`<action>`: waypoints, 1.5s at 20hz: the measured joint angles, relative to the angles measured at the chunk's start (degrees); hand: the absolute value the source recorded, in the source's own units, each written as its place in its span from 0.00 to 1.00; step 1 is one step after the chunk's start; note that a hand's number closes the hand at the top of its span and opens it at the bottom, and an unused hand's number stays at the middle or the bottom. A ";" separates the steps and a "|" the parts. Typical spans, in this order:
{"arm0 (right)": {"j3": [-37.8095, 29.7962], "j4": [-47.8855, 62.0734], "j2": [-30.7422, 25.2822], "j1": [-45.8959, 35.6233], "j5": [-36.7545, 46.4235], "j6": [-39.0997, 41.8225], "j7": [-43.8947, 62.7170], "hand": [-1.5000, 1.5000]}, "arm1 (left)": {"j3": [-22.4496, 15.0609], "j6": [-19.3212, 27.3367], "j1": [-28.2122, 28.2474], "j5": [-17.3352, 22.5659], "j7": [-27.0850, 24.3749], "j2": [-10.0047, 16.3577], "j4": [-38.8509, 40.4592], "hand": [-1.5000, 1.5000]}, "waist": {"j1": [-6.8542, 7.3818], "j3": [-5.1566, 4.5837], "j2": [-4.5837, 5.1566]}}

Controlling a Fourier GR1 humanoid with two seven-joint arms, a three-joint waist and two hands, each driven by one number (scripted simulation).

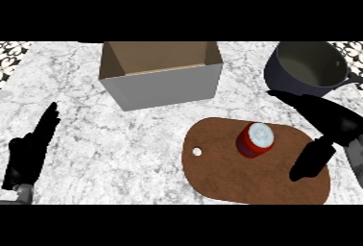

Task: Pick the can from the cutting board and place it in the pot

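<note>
The can [257,140] stood on the cutting board [227,178], at the front right of the tabletop [106,144]. Behind the board sat the pot [312,65], with the box [163,89] to its left. The right hand [333,120] hung just right of the can, apart from it.

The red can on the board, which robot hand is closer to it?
Right. The right hand is open just right of the red can, over the cutting board's edge. The left hand rests far away at the counter's left side.

My right robot hand [337,123] hangs open at the frame's right, just beside the red can [256,140] upright on the cutting board [227,178], with the pot [296,79] at upper right.
</note>
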 measured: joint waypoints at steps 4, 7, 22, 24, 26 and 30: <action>1.52 6.03 4.98 -6.45 -1.89 3.08 3.27 0.00 | 0.39 0.03 0.48 -0.79 0.39 -0.61 -0.87 0.50 | -0.22 0.05 -0.03; 2.67 8.45 7.49 -8.23 -1.55 4.09 4.14 0.00 | 1.37 -1.01 0.32 -0.73 1.07 -0.42 -0.99 0.50 | -0.63 0.07 -0.08; 6.33 15.83 16.03 -8.89 7.94 6.67 5.07 0.00 | 3.24 -2.27 1.08 -3.71 1.69 -3.58 -1.38 0.50 | -1.25 0.11 -0.17; 6.30 17.11 17.10 -8.47 9.49 6.90 4.78 0.00 | 4.00 -2.63 1.70 -3.85 1.84 -3.55 -2.05 0.50 | -1.23 0.12 -0.17; 6.32 19.31 18.09 -8.49 11.35 7.24 4.13 0.00 | 4.25 -3.03 2.34 -4.24 1.29 -3.89 -2.15 0.50 | -1.17 0.12 -0.15; 5.39 21.40 19.39 -8.14 14.67 8.17 2.93 0.00 | 5.70 -4.53 1.77 -4.33 0.32 -4.41 -0.67 0.50 | -1.27 0.12 -0.14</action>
